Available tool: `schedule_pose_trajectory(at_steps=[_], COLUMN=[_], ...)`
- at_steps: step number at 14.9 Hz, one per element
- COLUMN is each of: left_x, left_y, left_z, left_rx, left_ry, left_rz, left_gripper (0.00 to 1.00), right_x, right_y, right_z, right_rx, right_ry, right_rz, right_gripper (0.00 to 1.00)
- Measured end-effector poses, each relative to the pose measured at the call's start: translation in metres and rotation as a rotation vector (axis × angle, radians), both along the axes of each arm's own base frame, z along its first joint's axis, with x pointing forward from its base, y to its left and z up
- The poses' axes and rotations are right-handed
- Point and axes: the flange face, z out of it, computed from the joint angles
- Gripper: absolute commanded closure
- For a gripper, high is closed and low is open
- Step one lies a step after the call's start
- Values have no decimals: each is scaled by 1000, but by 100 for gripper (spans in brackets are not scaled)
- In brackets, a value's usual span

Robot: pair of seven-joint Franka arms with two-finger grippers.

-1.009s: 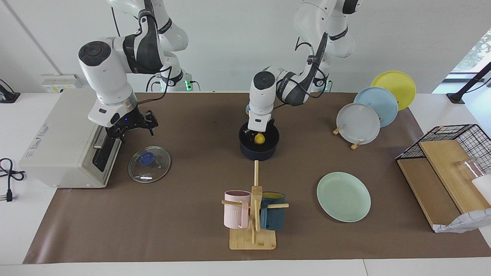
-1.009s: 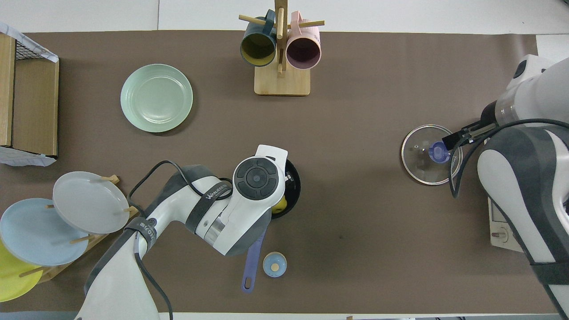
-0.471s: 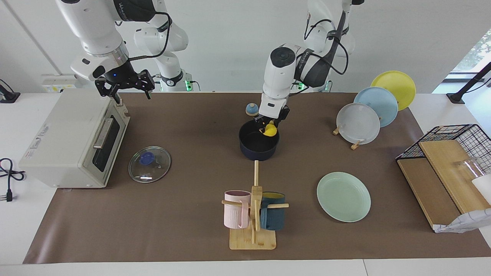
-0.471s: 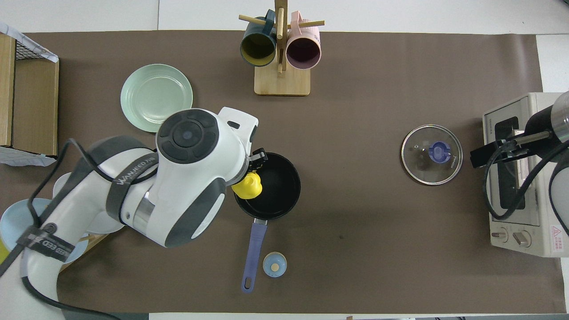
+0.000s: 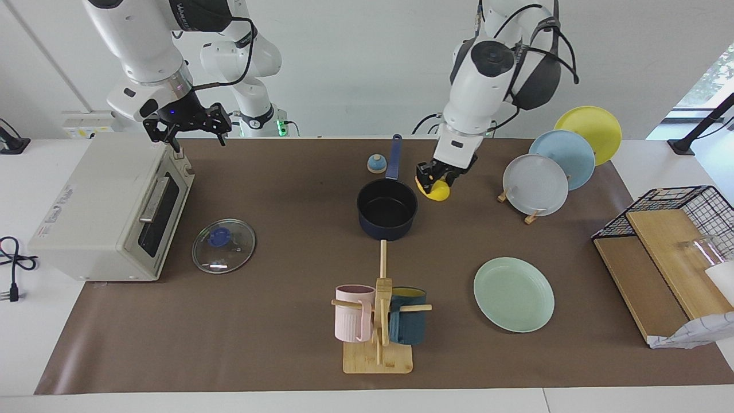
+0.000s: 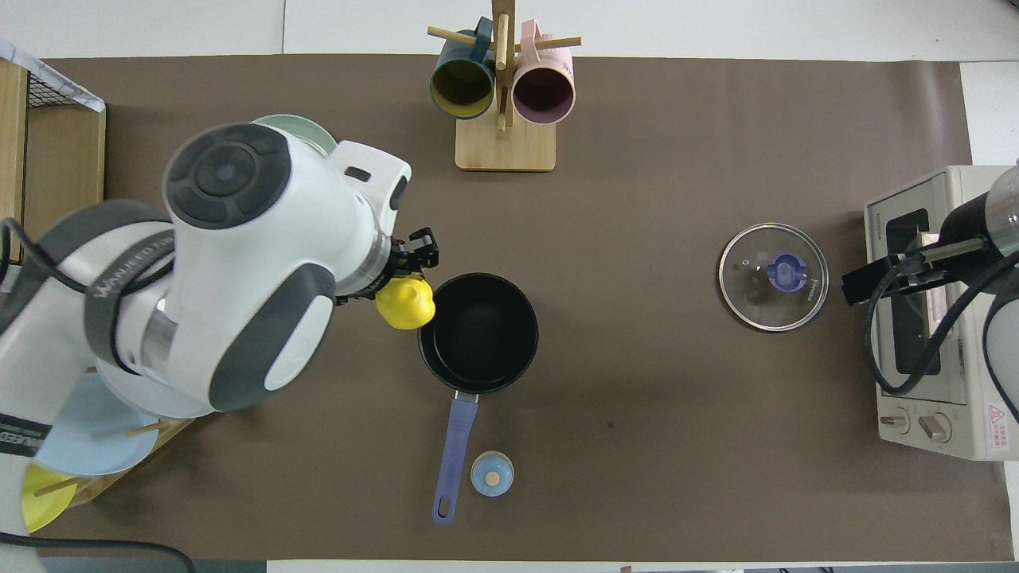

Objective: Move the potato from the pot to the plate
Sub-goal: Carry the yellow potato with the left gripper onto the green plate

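Toaster oven (image 5: 109,212) at the right arm's end of the surface, with the right gripper (image 5: 184,127) waiting in the air above its top edge, fingers spread and empty; beside the oven lies a glass lid (image 5: 223,245). Midway along the surface stands the pot (image 5: 387,213), its black inside bare. Potato (image 5: 437,191) clamped between the fingers of the left gripper (image 5: 434,176), raised just clear of the pot's rim on the side toward the left arm's end. Plate (image 5: 514,293) lying farther from the robots than the pot and nearer the left arm's end, well apart from the carried potato; the coming move therefore appears to run outward from the robots and toward that end, then down onto the plate's centre.
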Motion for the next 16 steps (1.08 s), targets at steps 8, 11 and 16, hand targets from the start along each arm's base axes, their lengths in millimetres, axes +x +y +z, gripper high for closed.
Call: schedule_pose_trajectory(at_steps=[8,11,16], left_x=[89,108,125], left_y=[75,83,89], left_z=[-120,-152,-170], left_rx=[23,32,64], left_ry=[-105,-129,-198], left_rz=[-215,-265,-346], left_gripper=[100,100,78], right_x=[0,-1,0], right_y=[0,-1,-8], right_z=[2,4,5], right_rx=[-5,-4,-4], right_ry=[-7,-12,-12], right_rz=[-43,-46,-59], right_gripper=[0,0,0])
